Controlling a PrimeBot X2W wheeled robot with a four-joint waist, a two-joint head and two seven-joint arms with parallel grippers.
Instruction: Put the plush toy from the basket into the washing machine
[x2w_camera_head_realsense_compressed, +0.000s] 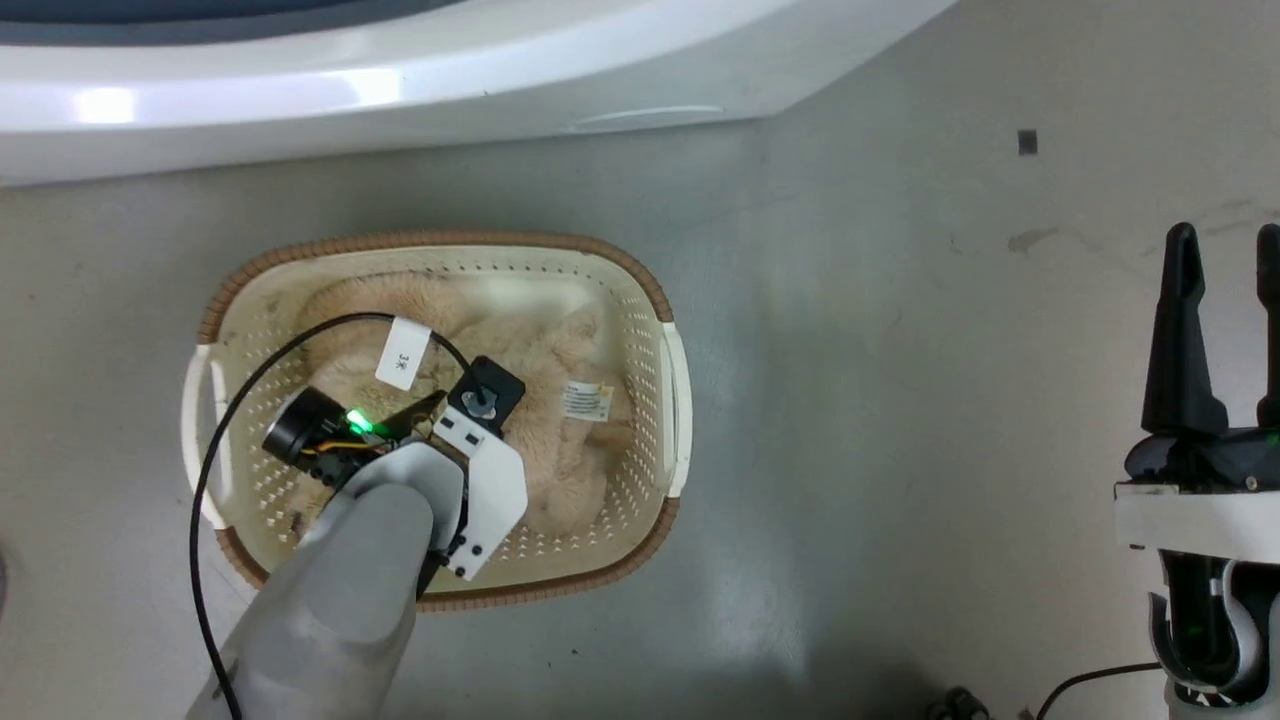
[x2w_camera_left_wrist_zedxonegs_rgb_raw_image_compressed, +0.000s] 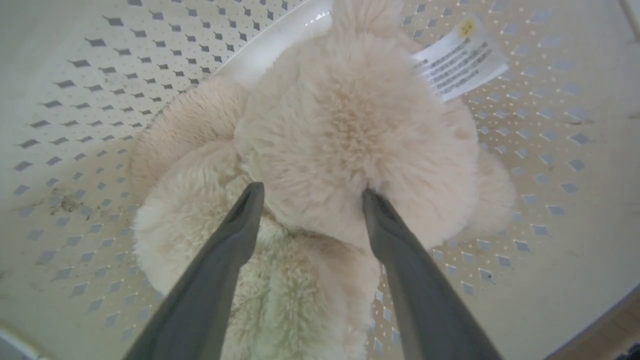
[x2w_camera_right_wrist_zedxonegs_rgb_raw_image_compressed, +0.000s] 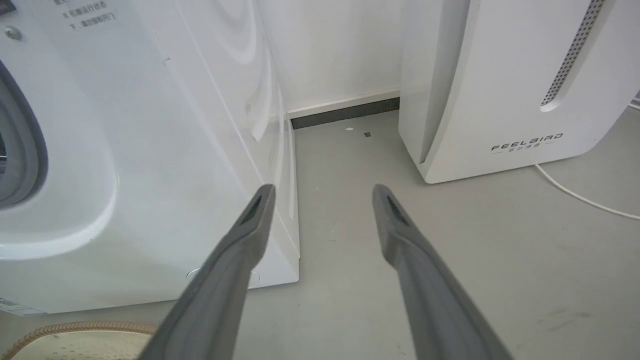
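since the wrist block (x2w_camera_head_realsense_compressed: 480, 470) and pale forearm (x2w_camera_head_realsense_compressed: 340, 590) sit on top of it in the head view, i can't see the fingers of the left gripper (x2w_camera_left_wrist_zedxonegs_rgb_raw_image_compressed: 311, 192) there. the arm comes in from the lower left and points steeply down into the basket (x2w_camera_head_realsense_compressed: 440, 241), which sits on the grey floor (x2w_camera_head_realsense_compressed: 850, 400) just in front of the washing machine (x2w_camera_head_realsense_compressed: 400, 90). only the machine's lower front is in shot. the plush toy (x2w_camera_head_realsense_compressed: 545, 350) lies in the basket, partly under the arm, with its white tag (x2w_camera_head_realsense_compressed: 588, 400) showing. the right gripper (x2w_camera_head_realsense_compressed: 1226, 235) is well off to the right, fingers upright. its outer finger is cut by the frame edge.

left wrist view: both fingers (x2w_camera_left_wrist_zedxonegs_rgb_raw_image_compressed: 240, 230) are spread wide over a fluffy lobe of the plush toy (x2w_camera_left_wrist_zedxonegs_rgb_raw_image_compressed: 350, 125). tips are still above the fur, not clamped. perforated basket wall (x2w_camera_left_wrist_zedxonegs_rgb_raw_image_compressed: 100, 100) all round, and the printed tag (x2w_camera_left_wrist_zedxonegs_rgb_raw_image_compressed: 457, 62) is blurry.

right wrist view: right gripper (x2w_camera_right_wrist_zedxonegs_rgb_raw_image_compressed: 322, 190) is wide open and holds nothing. it hangs over bare floor (x2w_camera_right_wrist_zedxonegs_rgb_raw_image_compressed: 340, 225), aimed between the washing machine (x2w_camera_right_wrist_zedxonegs_rgb_raw_image_compressed: 150, 150) and a white appliance (x2w_camera_right_wrist_zedxonegs_rgb_raw_image_compressed: 500, 90). the grey door gasket (x2w_camera_right_wrist_zedxonegs_rgb_raw_image_compressed: 22, 140) is cut off at the left edge. a bit of basket rim (x2w_camera_right_wrist_zedxonegs_rgb_raw_image_compressed: 75, 327) shows bottom left.
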